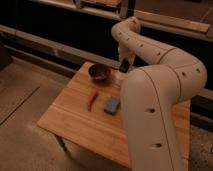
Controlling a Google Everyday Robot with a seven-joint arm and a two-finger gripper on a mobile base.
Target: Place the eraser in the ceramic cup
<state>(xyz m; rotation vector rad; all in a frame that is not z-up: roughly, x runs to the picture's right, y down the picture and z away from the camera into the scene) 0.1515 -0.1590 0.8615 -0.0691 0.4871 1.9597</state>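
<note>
Hand (124, 65) low under arched arm (150, 52)

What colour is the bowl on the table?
Dark maroon; the bowl shows best in the camera view, and the hand hangs just right of it.

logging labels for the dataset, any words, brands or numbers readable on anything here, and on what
No text can be read anywhere in the camera view.
The maroon bowl, red stick, blue-grey block and wooden table show no markings.
The white arm shows only dark round holes, no lettering.
The gripper, just right of the bowl over the table's far edge, shows no label.
</note>
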